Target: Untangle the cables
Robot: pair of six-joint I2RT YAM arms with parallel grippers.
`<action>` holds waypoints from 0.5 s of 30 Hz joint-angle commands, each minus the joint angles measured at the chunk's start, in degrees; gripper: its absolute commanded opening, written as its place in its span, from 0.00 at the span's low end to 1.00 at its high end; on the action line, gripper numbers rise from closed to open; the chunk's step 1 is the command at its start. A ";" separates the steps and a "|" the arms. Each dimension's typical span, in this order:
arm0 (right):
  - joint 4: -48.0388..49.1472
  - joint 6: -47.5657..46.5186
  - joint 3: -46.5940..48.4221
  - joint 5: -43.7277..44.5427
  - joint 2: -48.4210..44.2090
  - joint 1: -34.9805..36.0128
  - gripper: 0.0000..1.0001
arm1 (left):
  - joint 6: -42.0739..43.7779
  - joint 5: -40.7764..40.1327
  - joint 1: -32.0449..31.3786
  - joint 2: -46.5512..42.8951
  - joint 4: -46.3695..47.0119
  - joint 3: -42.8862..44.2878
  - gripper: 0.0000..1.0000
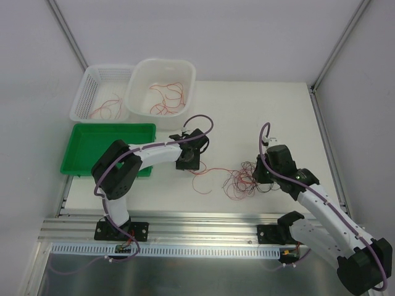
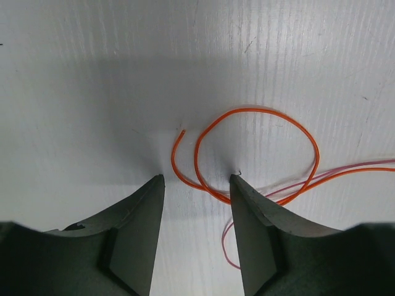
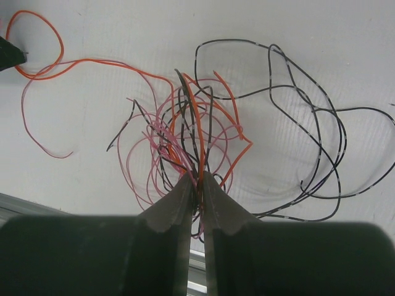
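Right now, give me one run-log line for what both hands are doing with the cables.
left hand: open, straddling orange cable on table | right hand: shut on cable tangle

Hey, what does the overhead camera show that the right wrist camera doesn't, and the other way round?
Only overhead: the green tray, plus a white basket and a white tub with a few loose wires inside. Only right wrist: the right gripper pinched shut on the tangled cables, with black loops fanning to one side. Both: the tangle on the white table, and an orange wire trailing toward the left gripper.
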 commanded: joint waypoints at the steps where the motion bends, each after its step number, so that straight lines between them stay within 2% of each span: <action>1: 2.84 0.68 -0.66 -2.73 -1.07 0.42 0.14 | -3.58 -2.38 -0.86 2.05 -0.96 1.26 0.46; 3: 2.84 0.50 -0.75 -2.82 -1.34 0.51 0.13 | -4.10 -2.21 -0.95 2.76 -1.05 0.74 0.42; 7: 1.97 0.15 -0.57 -1.94 -3.62 0.51 0.13 | -5.95 -2.21 -1.30 3.02 -0.96 -1.02 0.24; 8: 1.79 0.15 -0.40 -1.85 -4.06 0.51 0.13 | -6.13 -2.38 -1.39 3.11 -0.88 -1.37 0.14; 9: 1.53 0.15 -0.31 -1.59 -4.24 0.42 0.14 | -6.30 -2.47 -1.48 3.20 -0.96 -1.99 0.09; 10: 1.35 0.06 -0.22 -1.50 -4.59 0.50 0.13 | -6.65 -2.73 -1.39 3.29 -0.96 -2.25 0.00; 15: -0.14 -0.20 0.74 1.83 -5.29 0.50 0.13 | -4.20 -6.42 -0.60 0.75 -1.66 -1.99 0.00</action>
